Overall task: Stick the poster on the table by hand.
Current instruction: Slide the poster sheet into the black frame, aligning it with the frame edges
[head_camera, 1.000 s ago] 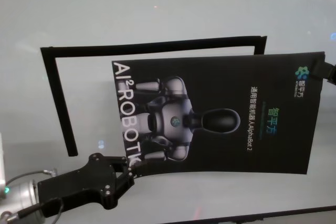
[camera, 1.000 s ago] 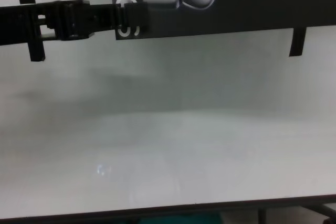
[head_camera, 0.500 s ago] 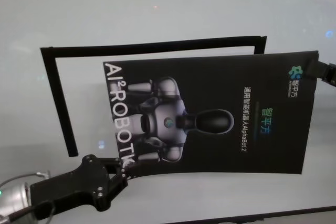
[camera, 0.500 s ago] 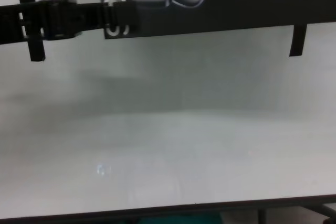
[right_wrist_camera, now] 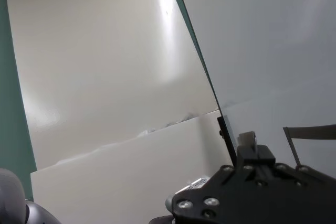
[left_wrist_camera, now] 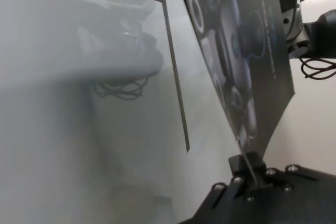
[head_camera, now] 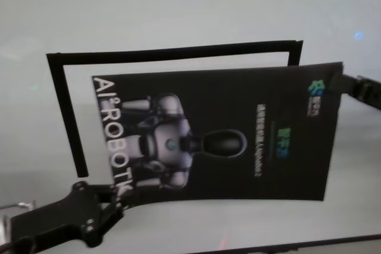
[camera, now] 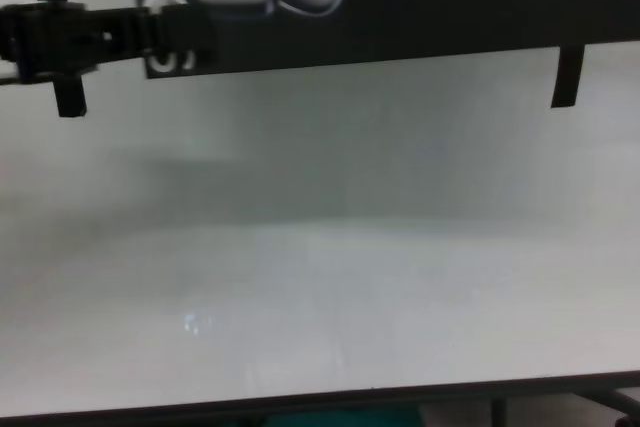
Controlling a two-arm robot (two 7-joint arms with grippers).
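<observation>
The black poster (head_camera: 238,105) with a grey-white robot picture and white letters hangs just above the white table (head_camera: 178,4). My left gripper (head_camera: 116,197) is shut on its near left corner. My right gripper (head_camera: 344,82) is shut on its far right corner. In the chest view the poster's lower edge (camera: 400,7) shows at the top, with the left gripper (camera: 172,31) at its corner. The left wrist view shows the poster (left_wrist_camera: 247,45) nearly edge-on, pinched between the fingertips (left_wrist_camera: 251,174). The right wrist view shows its fingers (right_wrist_camera: 251,148), but the poster can't be made out there.
Narrow black strips on the table form an open frame: a long far strip (head_camera: 172,52), a left strip (head_camera: 68,117) and a short right stub (head_camera: 293,53). Their ends show in the chest view (camera: 68,97) (camera: 567,77). The table's dark near edge (camera: 320,399) runs across the bottom.
Both grippers have carried the poster to the left, so it now overlaps more of the framed area. The left arm has drawn back toward the lower left.
</observation>
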